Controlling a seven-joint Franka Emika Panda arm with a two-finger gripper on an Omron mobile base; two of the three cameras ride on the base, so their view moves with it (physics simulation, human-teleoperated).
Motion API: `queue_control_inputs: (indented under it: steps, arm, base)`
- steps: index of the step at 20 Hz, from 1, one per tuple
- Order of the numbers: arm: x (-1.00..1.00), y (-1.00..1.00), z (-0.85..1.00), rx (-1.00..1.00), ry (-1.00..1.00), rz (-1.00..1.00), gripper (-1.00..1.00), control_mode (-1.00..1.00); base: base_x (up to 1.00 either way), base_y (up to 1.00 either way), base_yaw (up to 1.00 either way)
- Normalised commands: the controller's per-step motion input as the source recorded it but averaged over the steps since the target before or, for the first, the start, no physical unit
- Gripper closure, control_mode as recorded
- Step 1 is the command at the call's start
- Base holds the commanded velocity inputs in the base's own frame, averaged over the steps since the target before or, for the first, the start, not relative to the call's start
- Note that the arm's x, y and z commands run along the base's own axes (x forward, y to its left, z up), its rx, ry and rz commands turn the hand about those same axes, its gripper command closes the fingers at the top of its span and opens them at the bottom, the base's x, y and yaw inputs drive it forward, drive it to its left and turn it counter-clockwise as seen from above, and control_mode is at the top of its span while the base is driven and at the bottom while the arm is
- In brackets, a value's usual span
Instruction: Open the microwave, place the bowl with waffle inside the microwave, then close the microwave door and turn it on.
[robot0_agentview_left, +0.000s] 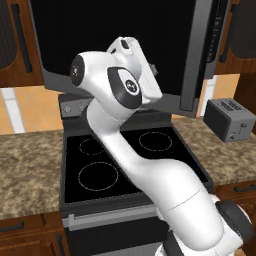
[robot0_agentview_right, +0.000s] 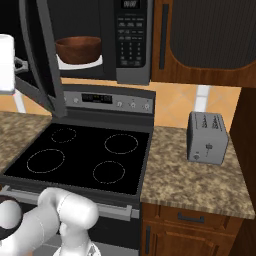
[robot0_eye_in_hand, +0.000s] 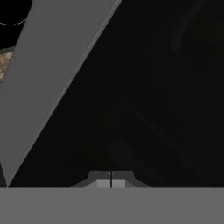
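The robot's claw (robot0_eye_in_hand: 110, 180) has its two dark finger tips pressed together with nothing between them, and it points straight at the wide black glass microwave door (robot0_eye_in_hand: 144, 96), very close to the glass. The door's dark-grey frame (robot0_eye_in_hand: 48, 78) runs as a slanted band up and to the left of the claw in the hand view. In the right base view the door (robot0_agentview_right: 42, 55) stands swung partly open, and beyond it, on the far side from the claw, the cavity of the large dark-grey and black over-range microwave (robot0_agentview_right: 132, 42) is visible. Inside sits the round, deep, glossy reddish-brown bowl (robot0_agentview_right: 78, 49) on the white round turntable plate (robot0_agentview_right: 95, 62); whether the waffle lies in it cannot be told. Below the claw lies the black-topped stove (robot0_agentview_left: 110, 160), and a small grey toaster (robot0_agentview_right: 206, 137) stands on the speckled stone tabletop (robot0_agentview_right: 195, 175), well apart from the claw
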Motion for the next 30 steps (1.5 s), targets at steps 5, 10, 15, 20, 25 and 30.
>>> queue_control_inputs:
  steps: [5, 10, 15, 20, 25, 30]
  arm:
    - [1.00, -0.07, -0.22, 0.19, 0.03, 0.67, 1.00, -1.00]
    - [1.00, -0.10, -0.32, 0.10, 0.00, 0.67, 1.00, -1.00]
    - [1.00, -0.10, -0.37, 0.05, -0.04, 0.60, 1.00, -1.00]
    - [1.00, -0.05, -0.42, 0.01, -0.28, 0.50, 1.00, -1.00]
    - [1.00, 0.00, -0.44, 0.00, -0.35, 0.42, 1.00, -1.00]
    - [1.00, 0.00, -0.33, 0.00, -0.27, 0.31, 1.00, -1.00]
  base:
    - [0.00, 0.00, 0.00]
    - [0.00, 0.00, 0.00]
    - [0.00, 0.00, 0.00]
    - [0.00, 0.00, 0.00]
    - [0.00, 0.00, 0.00]
    - [0.00, 0.00, 0.00]
